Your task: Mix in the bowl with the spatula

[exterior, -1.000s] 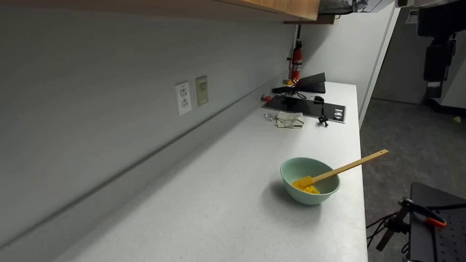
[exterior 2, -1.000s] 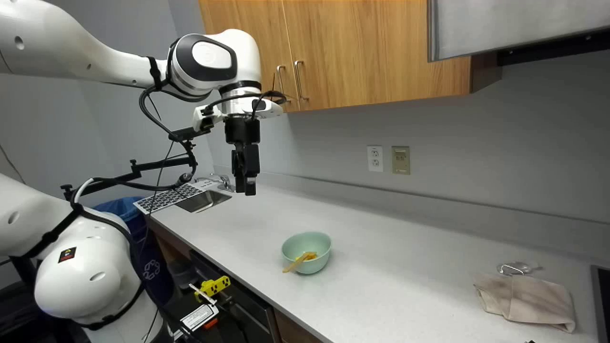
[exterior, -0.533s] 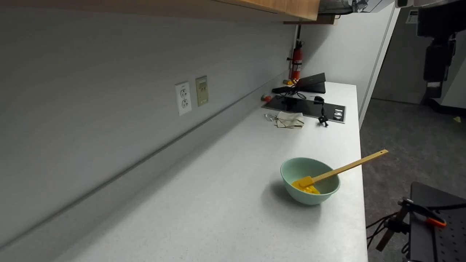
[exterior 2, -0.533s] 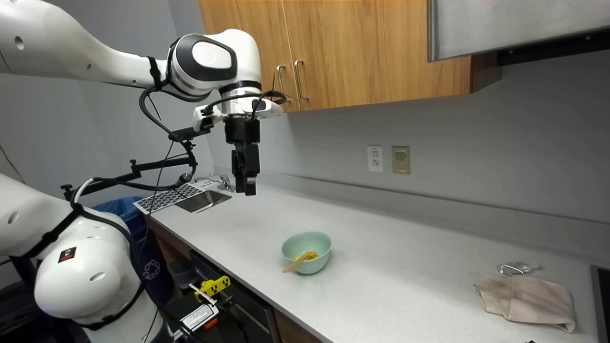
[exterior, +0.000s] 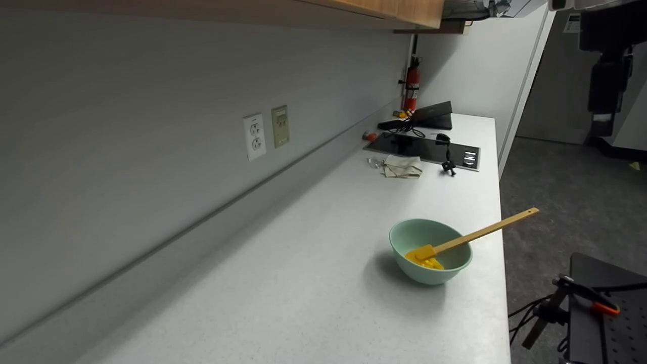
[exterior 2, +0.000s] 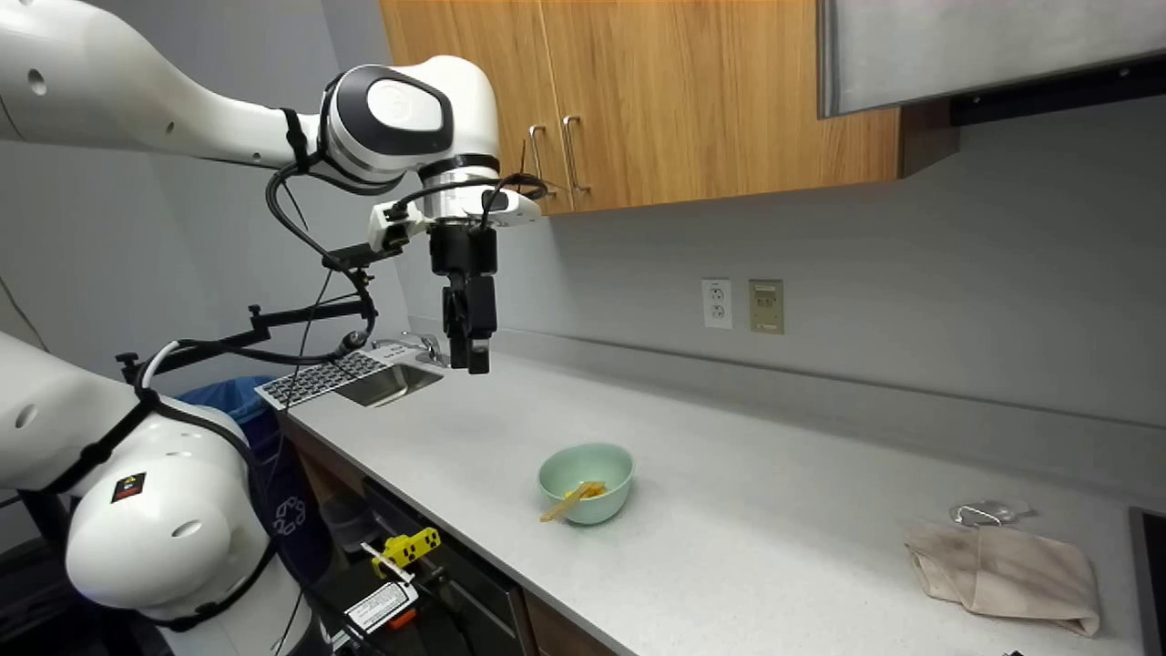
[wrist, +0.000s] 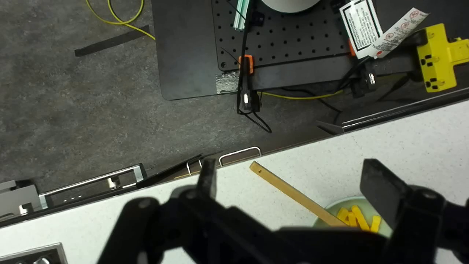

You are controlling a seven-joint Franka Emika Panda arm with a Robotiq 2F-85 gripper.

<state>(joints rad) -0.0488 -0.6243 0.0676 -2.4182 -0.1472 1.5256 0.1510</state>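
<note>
Near the countertop's front edge, one pale-green bowl holds at least four yellow strips and one wooden-handled spatula; one Robotiq gripper hangs higher, two fingers apart.

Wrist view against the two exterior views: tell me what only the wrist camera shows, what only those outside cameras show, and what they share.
Only the wrist view shows the dark strip on the floor and the pale green bar near the top edge.

Only the exterior views, both of them, show the white wall outlet, the overhead wooden cabinet and the folded cloth.

All share the tool, the counter, the bowl, the yellow bits in it, and the spatula with its handle over the rim.
</note>
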